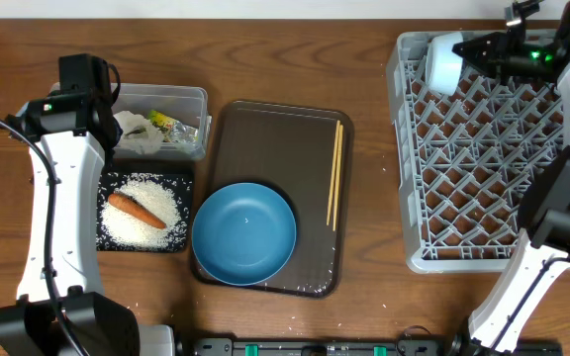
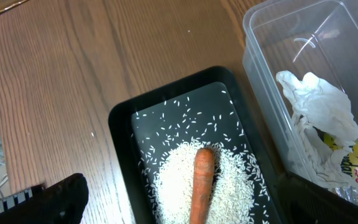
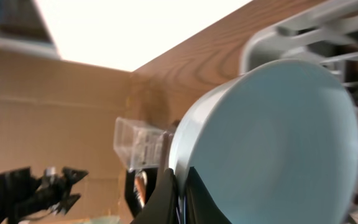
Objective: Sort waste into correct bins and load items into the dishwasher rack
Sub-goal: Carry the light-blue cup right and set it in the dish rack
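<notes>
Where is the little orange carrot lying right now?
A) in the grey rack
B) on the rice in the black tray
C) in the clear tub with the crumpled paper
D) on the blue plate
B: the carrot lies on the pile of white rice inside the black tray, which sits beside the clear tub.

Wooden table (image 1: 295, 59) with clear tub (image 1: 166, 93), black tray (image 1: 185, 180), brown serving tray (image 1: 275, 138) and grey dishwasher rack (image 1: 409, 198)

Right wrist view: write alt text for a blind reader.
The right hand pinches the rim of a white bowl, held on its side at the corner of the grey rack. A wooden table and clear tub lie behind.
</notes>
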Robot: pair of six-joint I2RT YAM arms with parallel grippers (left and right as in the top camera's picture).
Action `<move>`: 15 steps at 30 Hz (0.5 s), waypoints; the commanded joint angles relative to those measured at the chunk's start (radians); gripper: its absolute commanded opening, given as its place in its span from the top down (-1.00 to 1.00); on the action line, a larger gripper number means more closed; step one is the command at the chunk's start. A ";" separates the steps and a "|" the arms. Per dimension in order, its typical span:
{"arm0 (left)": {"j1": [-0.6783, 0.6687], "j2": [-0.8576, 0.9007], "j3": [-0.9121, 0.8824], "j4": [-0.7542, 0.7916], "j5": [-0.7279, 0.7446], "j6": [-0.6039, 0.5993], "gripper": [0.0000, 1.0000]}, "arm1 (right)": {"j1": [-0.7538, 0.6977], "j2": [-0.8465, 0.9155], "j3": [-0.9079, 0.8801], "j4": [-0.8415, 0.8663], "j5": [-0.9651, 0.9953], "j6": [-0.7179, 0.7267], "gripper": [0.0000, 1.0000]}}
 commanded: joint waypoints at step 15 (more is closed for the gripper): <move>0.001 0.003 0.001 -0.003 -0.023 -0.009 -0.97 | -0.082 -0.124 -0.005 -0.143 0.489 0.031 0.51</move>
